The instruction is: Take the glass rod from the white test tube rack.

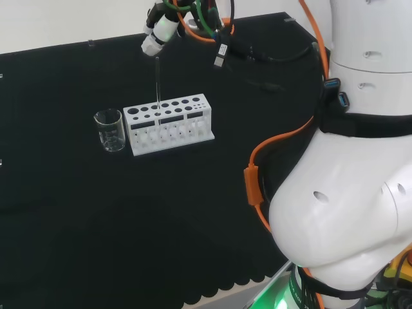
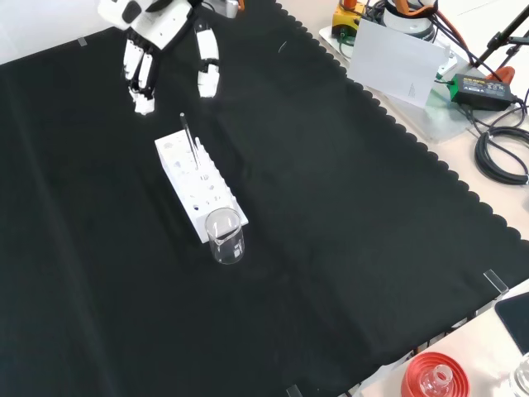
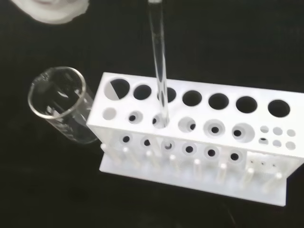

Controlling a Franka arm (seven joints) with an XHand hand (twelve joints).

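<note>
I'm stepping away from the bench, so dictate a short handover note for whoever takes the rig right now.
Hand: open, fingers straight and pointing down, holding nothing, above the far end of the rack in the front view.
Thin clear glass rod: stands upright in a hole of the white plastic test tube rack; the hand is not touching it.
Small clear glass beaker: stands beside the rack's end, upright.
Done: hand placed above the rod.
Left: lower, grasp the rod, lift it out.
</note>
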